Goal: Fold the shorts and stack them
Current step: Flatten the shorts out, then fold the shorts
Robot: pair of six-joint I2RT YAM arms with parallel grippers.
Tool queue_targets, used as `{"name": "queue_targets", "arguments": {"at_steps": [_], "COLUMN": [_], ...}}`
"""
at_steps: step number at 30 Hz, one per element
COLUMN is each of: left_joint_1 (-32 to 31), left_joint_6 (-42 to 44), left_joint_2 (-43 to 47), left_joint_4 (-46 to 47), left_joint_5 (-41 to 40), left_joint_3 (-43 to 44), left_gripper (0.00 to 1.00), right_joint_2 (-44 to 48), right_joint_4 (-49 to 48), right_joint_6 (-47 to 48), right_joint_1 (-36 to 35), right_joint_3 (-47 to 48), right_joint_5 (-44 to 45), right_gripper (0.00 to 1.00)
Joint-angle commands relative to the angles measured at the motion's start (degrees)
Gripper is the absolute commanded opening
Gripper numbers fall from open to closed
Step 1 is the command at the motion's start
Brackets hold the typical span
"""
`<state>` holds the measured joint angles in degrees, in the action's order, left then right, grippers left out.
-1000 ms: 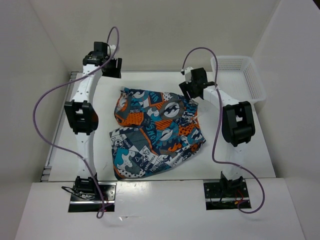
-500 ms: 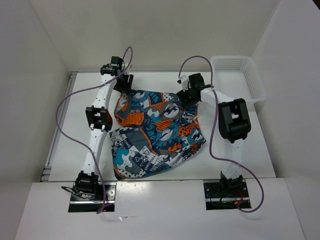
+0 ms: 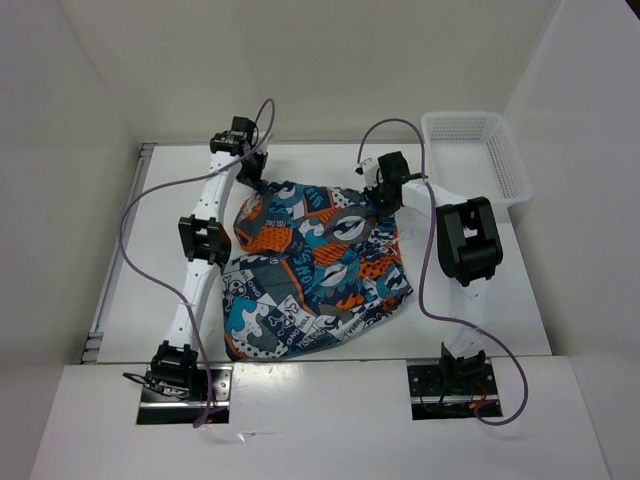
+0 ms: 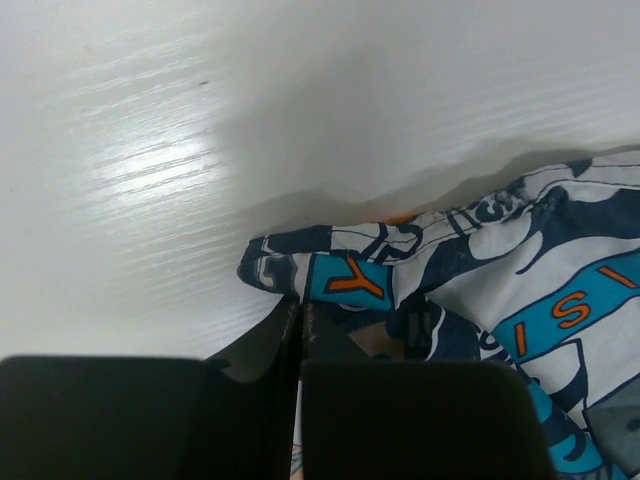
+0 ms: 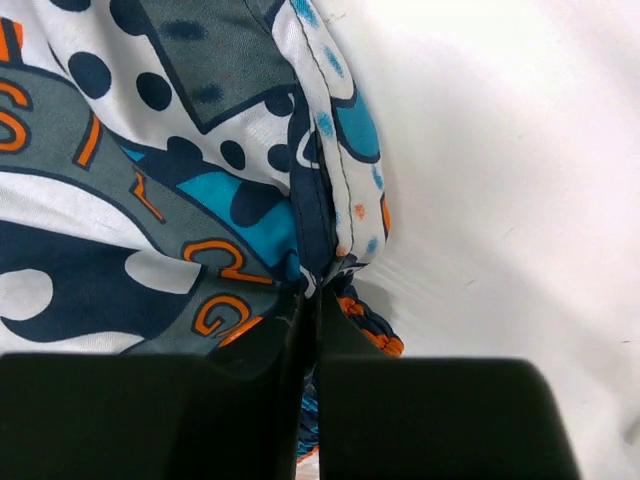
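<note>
- A hemmed edge of the shorts (image 5: 150,170) is being pinched between the closed jaws of the right gripper (image 5: 311,310).
- Fabric is being bunched there.
- The white table (image 5: 500,150) is being shown to its right.

1. The shorts (image 3: 315,265) are spread on the table (image 3: 490,300), at its middle, between the two arms.
2. The basket (image 3: 512,165) is set at the far right corner of the table, right of the shorts and apart from them.
3. The far left corner of the shorts is pinched by the left gripper (image 4: 300,305), the far right corner by the right gripper (image 5: 312,295).
</note>
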<state>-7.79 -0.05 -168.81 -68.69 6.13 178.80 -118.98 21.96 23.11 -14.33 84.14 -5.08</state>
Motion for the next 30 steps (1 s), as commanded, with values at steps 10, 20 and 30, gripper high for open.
{"name": "queue_targets", "arguments": {"at_steps": [10, 20, 30], "left_joint_1": [-2.4, -2.4, -2.4], "left_joint_6": [0.05, 0.05, 0.05], "left_joint_2": [7.27, 6.74, 5.69], "left_joint_4": [1.81, 1.8, 1.8], "left_joint_5": [-1.82, -4.37, -6.66], "left_joint_3": [0.94, 0.94, 0.94], "left_gripper": [0.0, 0.0, 0.0], "right_joint_2": [3.23, 3.23, 6.65], "right_joint_4": [-2.36, -0.51, 9.6], "right_joint_6": [3.52, 2.9, 1.86], "right_joint_1": [1.31, 6.33, 7.47], "right_joint_3": [3.49, 3.06, 12.45], "right_joint_5": [4.91, 0.34, -15.22], "right_gripper": [0.71, 0.51, 0.63]}}
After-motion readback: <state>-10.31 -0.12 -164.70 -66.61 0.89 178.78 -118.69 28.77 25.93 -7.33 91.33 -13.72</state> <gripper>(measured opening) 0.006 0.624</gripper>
